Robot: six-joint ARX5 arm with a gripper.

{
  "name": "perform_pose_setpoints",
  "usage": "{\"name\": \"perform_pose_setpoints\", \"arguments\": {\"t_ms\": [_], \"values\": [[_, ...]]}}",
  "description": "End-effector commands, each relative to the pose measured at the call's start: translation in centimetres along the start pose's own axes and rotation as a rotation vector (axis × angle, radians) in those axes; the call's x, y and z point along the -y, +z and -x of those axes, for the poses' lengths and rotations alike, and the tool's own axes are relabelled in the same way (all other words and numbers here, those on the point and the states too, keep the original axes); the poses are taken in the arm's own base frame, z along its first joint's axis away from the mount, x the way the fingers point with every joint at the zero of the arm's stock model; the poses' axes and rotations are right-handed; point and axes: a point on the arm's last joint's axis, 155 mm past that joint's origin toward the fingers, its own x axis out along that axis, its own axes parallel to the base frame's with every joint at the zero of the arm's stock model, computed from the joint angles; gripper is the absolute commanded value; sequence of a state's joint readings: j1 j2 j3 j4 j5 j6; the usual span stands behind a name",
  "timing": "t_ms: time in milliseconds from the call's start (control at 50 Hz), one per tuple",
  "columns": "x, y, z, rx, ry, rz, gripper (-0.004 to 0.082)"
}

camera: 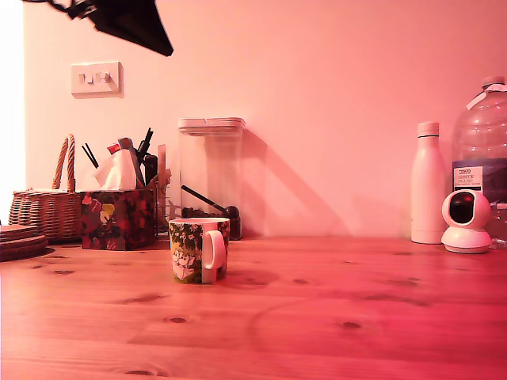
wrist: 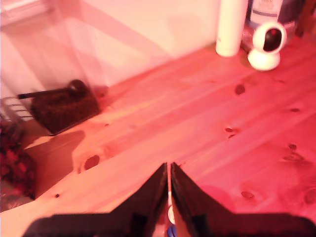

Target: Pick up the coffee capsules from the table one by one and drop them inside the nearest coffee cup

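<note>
Biggest thing first: the wooden table [camera: 333, 317] fills the lower half of the exterior view, all knots and grain under a reddish tint. Everything else I'll place off the coffee cup [camera: 198, 249], the short mug with the cartoon print and white handle.

Behind the cup against the wall is a tall clear storage container [camera: 211, 174] with dark stuff and a scoop at the bottom. To the cup's left in the exterior view sit a floral tissue box [camera: 117, 218] and a wicker basket [camera: 47, 207]. Way off to its right are a big water bottle [camera: 483, 158], a pale flask [camera: 428, 184] and a little white camera [camera: 466, 222].

The gripper [wrist: 169, 207] only shows properly in the wrist view: its two dark fingers are pressed nearly together with just a thin slit between them. There's a pale-and-bluish speck low in that slit [wrist: 170, 222], which looks like a coffee capsule pinched there, but it's too small to be sure, so I can't say whether it's gripping anything.

The exterior view shows only a dark bit of arm [camera: 131, 22] high up, above and left of the cup. The wrist view doesn't show the cup at all. So my guess is the cup sits below the tool, and it needs to travel down and across over the rim.
</note>
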State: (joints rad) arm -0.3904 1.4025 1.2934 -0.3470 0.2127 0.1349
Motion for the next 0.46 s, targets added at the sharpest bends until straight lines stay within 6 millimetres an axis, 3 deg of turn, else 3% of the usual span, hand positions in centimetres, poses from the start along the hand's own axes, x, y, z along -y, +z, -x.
{"name": "perform_pose_setpoints", "arguments": {"t_ms": [0, 280, 440], "values": [[0.4, -0.6, 0.7, 0.019, -0.002, 0.011, -0.0019], [0.5, -3.8, 2.4, 0.021, 0.023, 0.056, -0.0019], [0.7, -4.5, 2.8, 0.016, 0.023, 0.068, -0.0019]]}}
